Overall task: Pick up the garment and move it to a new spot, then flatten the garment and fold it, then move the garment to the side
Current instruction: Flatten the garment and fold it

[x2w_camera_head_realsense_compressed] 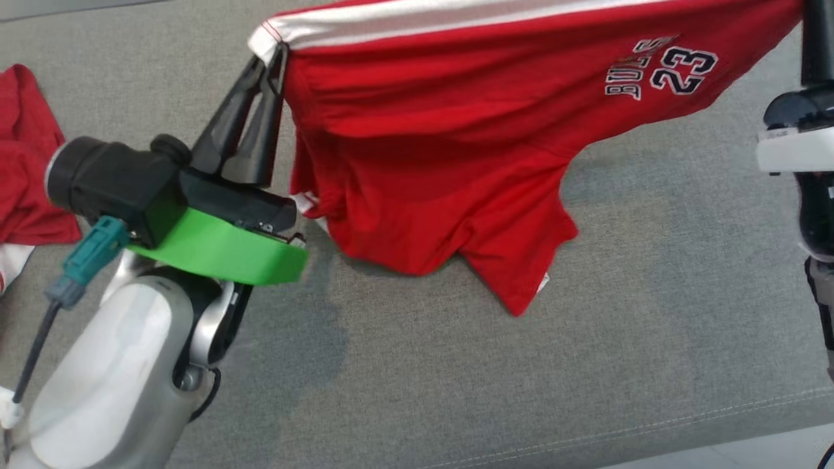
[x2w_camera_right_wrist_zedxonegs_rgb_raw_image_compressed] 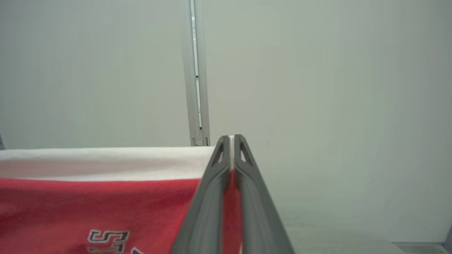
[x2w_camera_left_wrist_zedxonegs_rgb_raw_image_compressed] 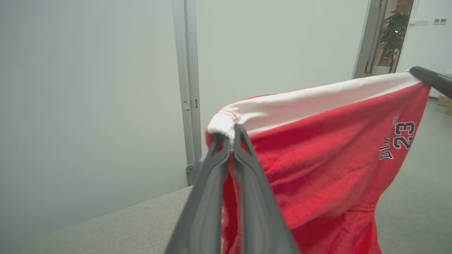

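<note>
The left end effector (x2w_camera_head_realsense_compressed: 273,58) is clenching one end of the white band (x2w_camera_head_realsense_compressed: 456,19) of the red garment (x2w_camera_head_realsense_compressed: 443,143), and the right end effector (x2w_camera_right_wrist_zedxonegs_rgb_raw_image_compressed: 230,141) is pinching the other end. The band is therefore stretching nearly taut between them while the rest is drooping in loose folds. The garment is hanging above the grey upholstered surface (x2w_camera_head_realsense_compressed: 586,365), and its lowest corner may be brushing the fabric, though the head view is leaving that unclear. It is behaving as a light, soft, limp cloth, sagging wherever it is unsupported and likely slipping from any shallow pinch. The stitched band is offering the firmest hold, being thicker than the cloth below, so gripping its two ends is looking soundest for carrying and spreading. A second red cloth (x2w_camera_head_realsense_compressed: 26,150) is lying well apart at the left.
</note>
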Robot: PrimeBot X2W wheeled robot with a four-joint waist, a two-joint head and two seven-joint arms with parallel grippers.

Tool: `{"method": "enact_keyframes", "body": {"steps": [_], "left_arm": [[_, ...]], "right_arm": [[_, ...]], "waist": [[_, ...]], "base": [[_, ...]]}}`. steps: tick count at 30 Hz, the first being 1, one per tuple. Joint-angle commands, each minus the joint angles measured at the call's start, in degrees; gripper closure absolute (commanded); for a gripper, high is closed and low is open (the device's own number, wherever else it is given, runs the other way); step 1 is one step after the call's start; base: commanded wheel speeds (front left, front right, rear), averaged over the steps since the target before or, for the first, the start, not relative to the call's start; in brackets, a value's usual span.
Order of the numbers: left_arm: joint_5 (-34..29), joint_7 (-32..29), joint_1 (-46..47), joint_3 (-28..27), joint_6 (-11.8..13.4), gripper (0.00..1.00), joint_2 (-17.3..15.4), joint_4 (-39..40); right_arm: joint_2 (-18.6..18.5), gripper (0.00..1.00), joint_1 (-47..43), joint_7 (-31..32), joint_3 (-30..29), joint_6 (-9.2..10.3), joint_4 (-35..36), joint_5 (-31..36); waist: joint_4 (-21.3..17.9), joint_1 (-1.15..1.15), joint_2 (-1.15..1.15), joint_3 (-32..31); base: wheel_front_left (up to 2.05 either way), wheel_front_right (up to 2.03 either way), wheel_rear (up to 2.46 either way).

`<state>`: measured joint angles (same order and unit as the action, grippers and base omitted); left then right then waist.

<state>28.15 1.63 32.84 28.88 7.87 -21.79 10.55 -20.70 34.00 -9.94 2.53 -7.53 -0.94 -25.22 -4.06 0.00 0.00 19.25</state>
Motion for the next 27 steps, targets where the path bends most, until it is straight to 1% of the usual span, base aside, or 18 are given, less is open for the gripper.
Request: {"method": "enact_keyframes", "body": {"steps": [1,6,10,12,19,24,25,27], "left_arm": [[-0.46,0.4,1.42,-0.71,0.45,1.0,-0.59,0.49],[-2.08,1.14,5.89,-3.18,1.63,1.0,-1.36,3.17],[-2.67,0.57,9.71,-4.73,2.24,1.0,-1.75,5.11],[-2.62,0.36,10.39,-5.0,2.48,1.0,-1.68,5.36],[-2.42,0.65,11.58,-4.9,2.69,1.0,-1.1,4.76],[-2.1,1.24,12.63,-4.85,2.11,1.0,-0.74,3.25],[-1.79,1.59,13.66,-4.72,1.5,1.0,-0.43,2.21],[-1.64,1.85,14.33,-4.69,1.24,1.0,-0.17,1.61]], "right_arm": [[0.19,1.0,0.89,0.32,-1.1,0.08,1.53,0.46],[2.48,1.0,3.35,2.56,-3.94,0.08,9.77,2.42],[3.75,1.0,6.28,5.36,-4.93,0.08,13.55,3.62],[4.11,1.0,7.07,6.37,-4.92,0.08,14.26,3.74],[4.92,1.0,8.38,7.49,-4.72,0.07,13.05,3.38],[5.07,1.0,9.65,7.55,-4.31,0.08,10.67,2.54],[4.81,1.0,10.93,7.21,-4.24,0.08,8.89,2.47],[4.79,1.0,11.76,7.11,-4.08,0.07,7.85,2.04]], "waist": [[0.22,0.0,0.0,-1.53],[0.5,0.0,0.0,-3.13],[0.57,0.0,0.0,-4.09],[0.54,0.0,0.0,-4.29],[0.26,0.0,0.0,-3.72],[0.18,0.0,0.0,-2.36],[0.23,0.0,0.0,-1.44],[0.3,0.0,0.0,-0.88]], "base": [[0.0,0.0,0.0],[0.0,0.0,0.0],[0.0,0.0,0.0],[0.0,0.0,0.0],[0.0,0.0,0.0],[0.0,0.0,0.0],[0.0,0.0,0.0],[0.0,0.0,0.0]]}}
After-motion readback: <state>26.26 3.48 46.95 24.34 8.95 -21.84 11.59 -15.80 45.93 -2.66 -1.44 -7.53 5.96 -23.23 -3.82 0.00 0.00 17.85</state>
